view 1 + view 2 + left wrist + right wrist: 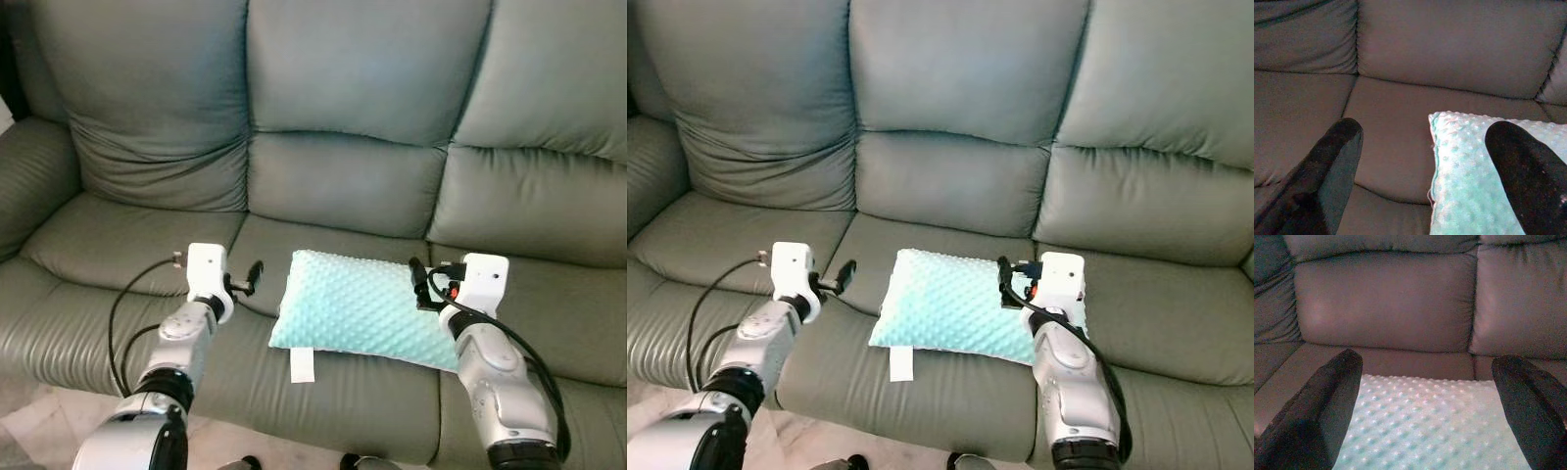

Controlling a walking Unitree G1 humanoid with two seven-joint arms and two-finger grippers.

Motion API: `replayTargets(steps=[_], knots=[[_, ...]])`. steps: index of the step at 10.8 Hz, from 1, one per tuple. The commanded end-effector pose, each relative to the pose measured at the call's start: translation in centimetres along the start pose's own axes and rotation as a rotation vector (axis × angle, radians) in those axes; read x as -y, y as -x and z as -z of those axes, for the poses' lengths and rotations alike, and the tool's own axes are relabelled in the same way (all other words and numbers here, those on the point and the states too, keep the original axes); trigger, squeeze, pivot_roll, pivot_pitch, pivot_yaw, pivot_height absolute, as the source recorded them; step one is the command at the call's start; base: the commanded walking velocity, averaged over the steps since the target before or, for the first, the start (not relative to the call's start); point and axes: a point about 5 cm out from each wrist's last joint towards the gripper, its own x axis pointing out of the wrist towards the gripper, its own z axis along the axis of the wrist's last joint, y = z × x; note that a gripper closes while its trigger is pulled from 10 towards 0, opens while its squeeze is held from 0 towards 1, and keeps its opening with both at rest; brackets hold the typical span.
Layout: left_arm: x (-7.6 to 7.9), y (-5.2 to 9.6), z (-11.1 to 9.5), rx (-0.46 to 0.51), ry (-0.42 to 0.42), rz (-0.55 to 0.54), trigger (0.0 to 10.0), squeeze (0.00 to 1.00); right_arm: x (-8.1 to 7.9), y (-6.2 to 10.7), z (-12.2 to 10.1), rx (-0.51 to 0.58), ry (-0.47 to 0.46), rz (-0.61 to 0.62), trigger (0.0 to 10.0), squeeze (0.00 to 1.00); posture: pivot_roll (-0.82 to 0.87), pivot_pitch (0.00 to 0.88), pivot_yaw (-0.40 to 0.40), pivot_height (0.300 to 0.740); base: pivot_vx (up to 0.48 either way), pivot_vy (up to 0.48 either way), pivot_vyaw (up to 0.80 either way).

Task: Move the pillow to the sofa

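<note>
A mint-green dimpled pillow (361, 308) lies flat on the middle seat cushion of a grey-green leather sofa (343, 176), near the front edge, w/ a white tag (302, 364) hanging off its front side. It already rests on the sofa, so the task looks done or nearly so.

Left pincer (253, 277) sits just beside the pillow's left edge, fingers spread wide, holding nothing; in the left wrist view the pillow corner shows between the two black fingertips (1337, 147). Right pincer (419, 277) hovers over the pillow's right end, also wide open and empty; its wrist view looks across the dotted fabric between the two fingers (1332, 396).

Handling, judged from looks: soft, light, squashy plush; not fragile, not slippery bc the raised dots give grip. It'd sag if lifted from one end. Best hold prob. at both short edges, one pincer per side, pinching a fold of fabric + stuffing.
</note>
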Motion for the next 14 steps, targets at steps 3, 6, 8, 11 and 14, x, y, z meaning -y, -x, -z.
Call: replayTargets(steps=[3, 6, 8, 11, 14], knots=[[-0.7, 1.0, 0.9, -0.036, 0.006, 0.015, 10.0, 1.0, 0.2, 0.9, 0.0, -0.004, 0.0, 0.003, 10.0, 1.0, -0.2, 0.136, 0.02, 0.74, 0.0, 0.0, 0.0], [-0.5, 2.0, 0.2, -0.025, 0.079, 0.063, 10.0, 0.0, 0.0, 1.2, 0.2, -0.019, 0.003, 0.001, 10.0, 0.96, -0.2, 0.132, 0.01, 0.74, 0.0, 0.0, 0.0], [0.2, 4.0, -1.1, 0.009, 0.083, 0.092, 10.0, 0.0, 0.2, 1.3, -0.5, -0.012, 0.002, 0.003, 10.0, 0.0, -0.19, 0.131, 0.01, 0.74, 0.0, 0.0, 0.0], [0.4, 4.9, -1.3, -0.017, 0.107, 0.075, 10.0, 0.0, 0.0, 2.0, -0.3, -0.025, -0.016, 0.002, 10.0, 0.0, -0.19, 0.135, 0.006, 0.74, 0.0, 0.0, -0.76], [0.7, 4.5, -1.6, -0.06, 0.102, 0.087, 10.0, 0.0, 0.0, 1.8, -0.7, -0.02, -0.013, -0.005, 10.0, 0.0, -0.2, 0.136, 0.003, 0.74, 0.0, 0.0, -0.4]])
